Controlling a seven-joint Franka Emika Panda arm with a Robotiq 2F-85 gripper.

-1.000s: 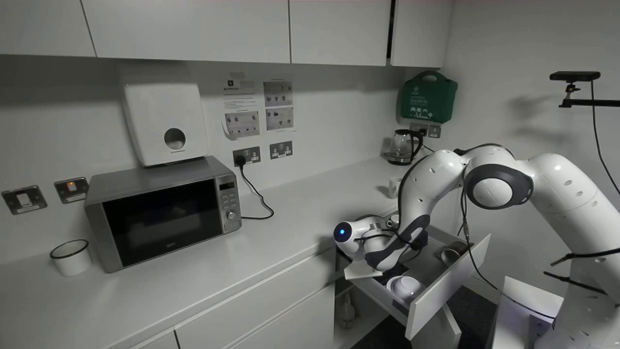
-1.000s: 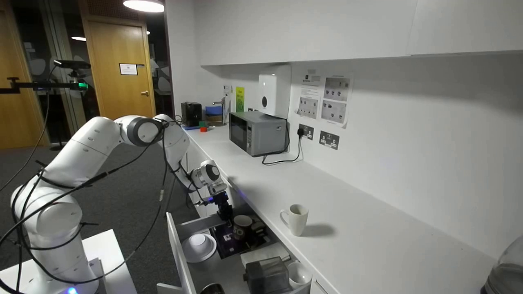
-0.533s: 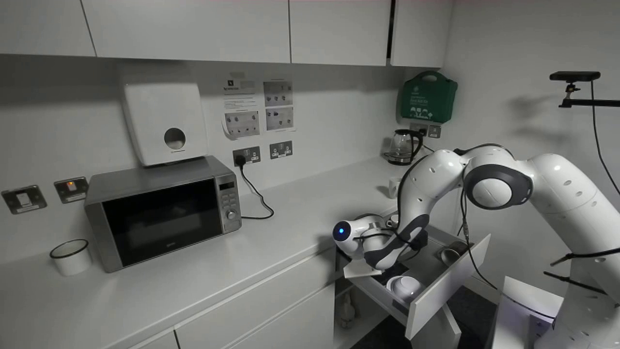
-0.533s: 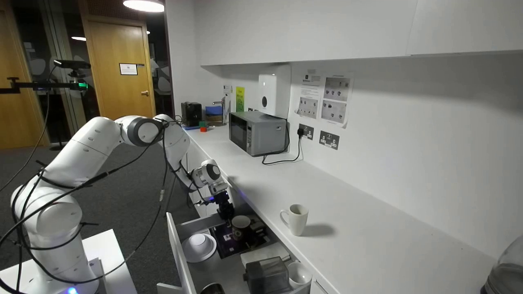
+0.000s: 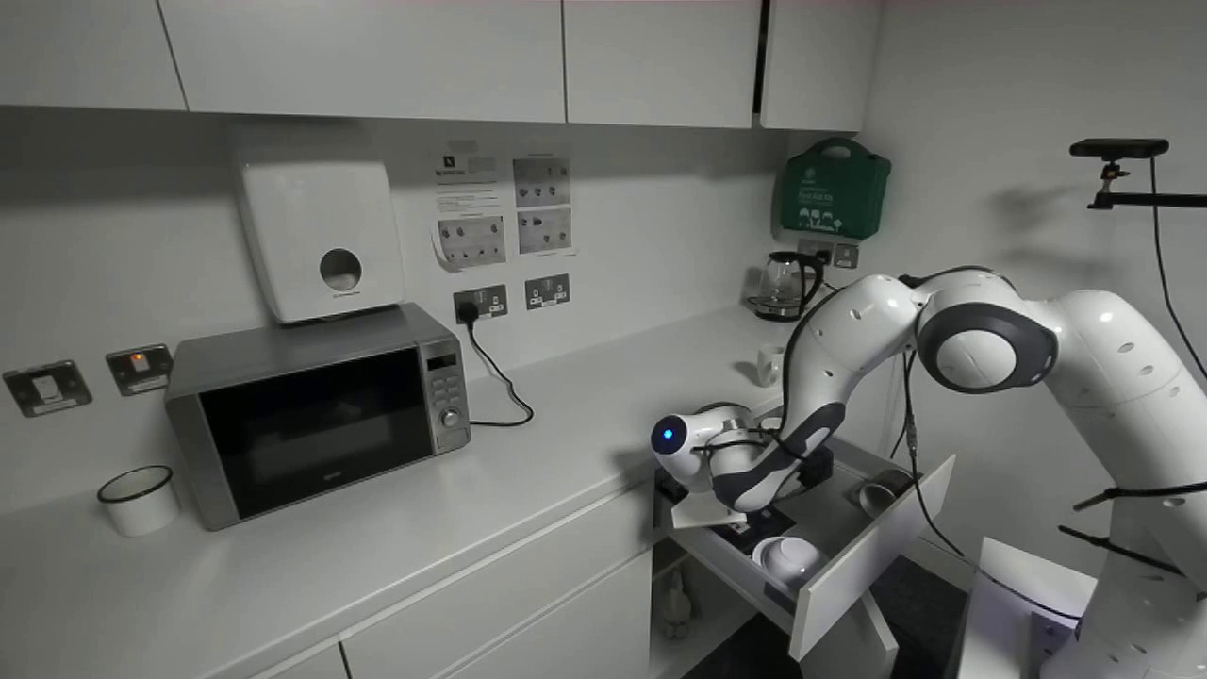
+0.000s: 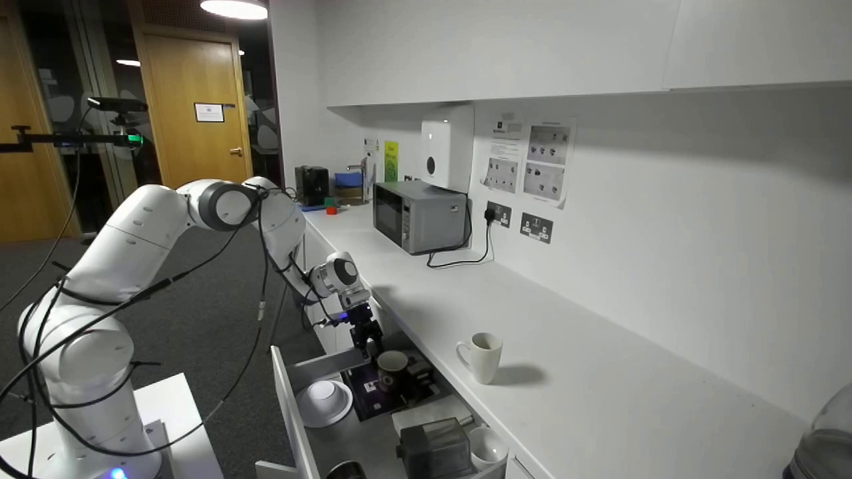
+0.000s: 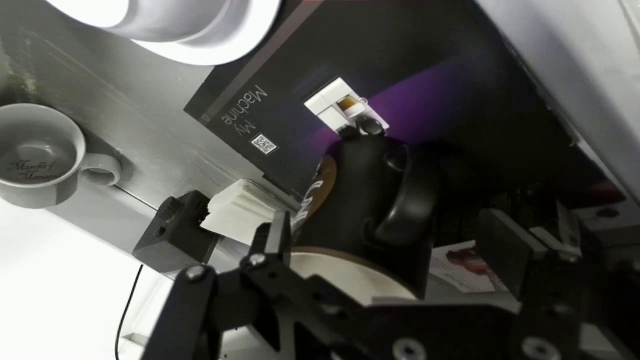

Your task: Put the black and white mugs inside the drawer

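The black mug stands upright on a dark printed box in the pulled-out drawer. My gripper is just above and beside it, at the drawer's far end. In the wrist view the gripper is open, and the black mug shows between its spread fingers, its pale inside partly covered by the gripper. A gap separates the mug from the right-hand finger; whether the left one touches it I cannot tell. A plain white mug stands on the counter beside the drawer.
Inside the drawer are white bowls, a dark clear-topped container, a white cup and a grey mug with writing inside. On the counter stand a microwave, a dark-rimmed white cup and a glass kettle.
My gripper has opened at the black mug, and the arm has risen slightly. The black mug shifted a little at first, then stayed put. The white mug has not moved.
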